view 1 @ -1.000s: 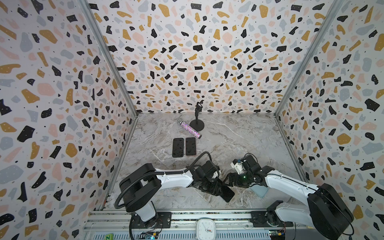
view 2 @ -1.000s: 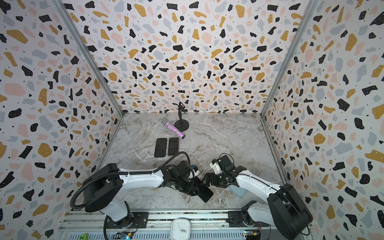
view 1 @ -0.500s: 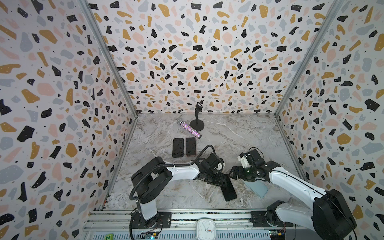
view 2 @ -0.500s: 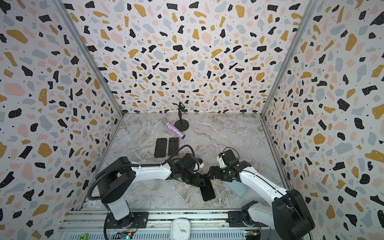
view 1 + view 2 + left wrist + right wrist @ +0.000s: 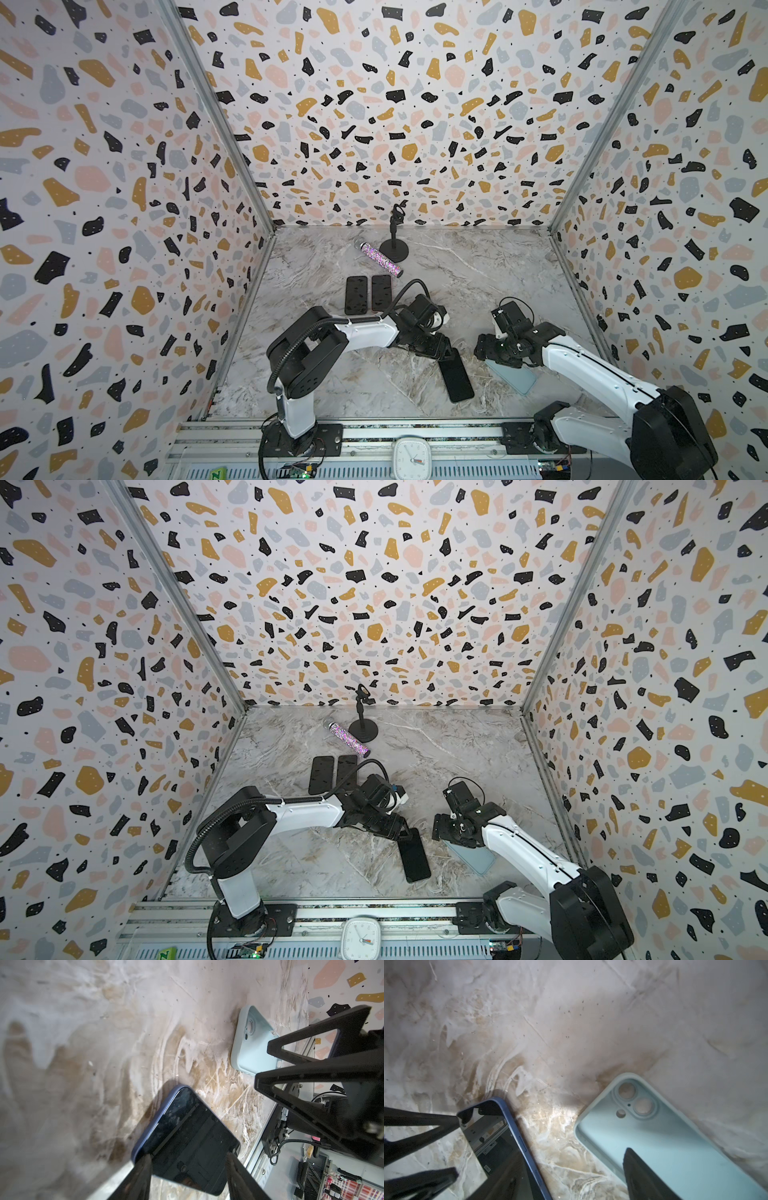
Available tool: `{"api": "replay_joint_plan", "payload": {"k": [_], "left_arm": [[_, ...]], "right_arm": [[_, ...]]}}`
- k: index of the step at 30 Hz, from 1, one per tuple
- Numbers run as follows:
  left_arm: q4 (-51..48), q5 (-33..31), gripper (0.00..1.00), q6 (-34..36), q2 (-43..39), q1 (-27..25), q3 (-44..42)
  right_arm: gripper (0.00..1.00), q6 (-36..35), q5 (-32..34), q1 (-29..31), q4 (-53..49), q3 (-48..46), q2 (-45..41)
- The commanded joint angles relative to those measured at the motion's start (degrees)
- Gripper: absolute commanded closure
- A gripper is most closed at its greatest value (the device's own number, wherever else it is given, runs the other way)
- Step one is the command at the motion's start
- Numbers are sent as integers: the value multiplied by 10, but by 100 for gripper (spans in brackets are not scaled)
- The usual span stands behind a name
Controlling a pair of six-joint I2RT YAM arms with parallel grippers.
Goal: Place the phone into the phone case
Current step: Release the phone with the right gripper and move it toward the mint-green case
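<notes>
Arms: two, both low over the near part of the marble table (image 5: pixel 353 382).

Phones in play: one. The phone (image 5: pixel 457 378) is dark-screened with a blue rim and sits near centre, screen up, angled toward the near rail. The left gripper (image 5: pixel 446 357) hovers over its far end, not gripping it, as the left wrist view confirms.

Phone cases: one. The phone case (image 5: pixel 513 378) is pale blue-green and lies flat just right of the phone, apart from it. Its hollow side faces up and its camera cut-outs are toward the far end.

The right gripper (image 5: pixel 262 1065) stands over the case's far end with its jaws spread and nothing between them. One finger (image 5: pixel 643 1174) hangs above the case interior.

Other items:
- Two flat black slabs (image 5: pixel 356 295) (image 5: pixel 381 293) lie side by side, farther back and left of centre. At this range I cannot tell whether they are phones or cases.
- One glittered cylinder (image 5: pixel 379 259) lies beyond them.
- One black stand (image 5: pixel 394 249) is upright by the far wall.
- One clock (image 5: pixel 411 457) sits on the near rail.
</notes>
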Motion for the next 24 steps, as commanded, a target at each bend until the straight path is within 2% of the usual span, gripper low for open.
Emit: {"api": "replay_joint_plan", "payload": {"k": [1, 5, 13, 15, 17, 19, 24], "left_arm": [[7, 17, 42, 9, -22, 5, -18], [7, 21, 42, 14, -26, 6, -23], [7, 22, 41, 20, -39, 8, -39], [11, 22, 41, 18, -43, 8, -44], [11, 22, 41, 17, -48, 9, -47], [11, 22, 41, 17, -53, 10, -48], [6, 22, 41, 21, -62, 12, -50]], "right_arm": [[25, 21, 4, 7, -18, -28, -24], [28, 33, -11, 11, 2, -58, -27], [31, 41, 2, 40, 20, -67, 4], [34, 44, 21, 51, 14, -59, 9], [46, 46, 56, 52, -7, -46, 19], [55, 48, 60, 52, -4, -44, 24], [62, 59, 80, 52, 5, -46, 34]]}}
